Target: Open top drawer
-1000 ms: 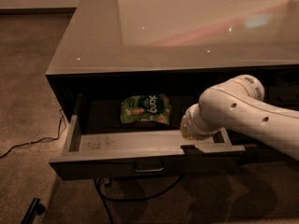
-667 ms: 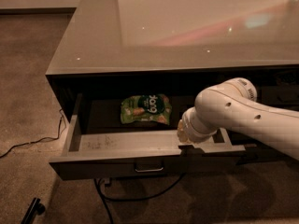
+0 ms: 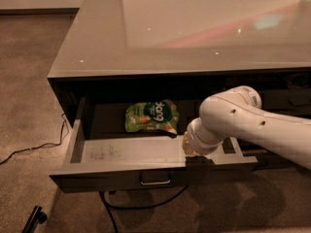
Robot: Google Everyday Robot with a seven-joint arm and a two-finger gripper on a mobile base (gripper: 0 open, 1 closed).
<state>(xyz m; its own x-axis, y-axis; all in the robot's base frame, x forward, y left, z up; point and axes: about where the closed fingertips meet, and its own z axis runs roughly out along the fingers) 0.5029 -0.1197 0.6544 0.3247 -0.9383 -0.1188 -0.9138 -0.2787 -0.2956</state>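
Since the top drawer (image 3: pixel 131 152) already sticks far out, more pulling could yank it off its rails. The gripper (image 3: pixel 193 152) sits at its front wall; I cannot tell if it is gripping. Behind it, the green bag (image 3: pixel 151 116) might slide.

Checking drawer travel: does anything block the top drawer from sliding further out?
Nothing visible does. The top drawer faces bare carpet; a black cable lies lower, under it. The gripper sits at its front wall, right of centre.
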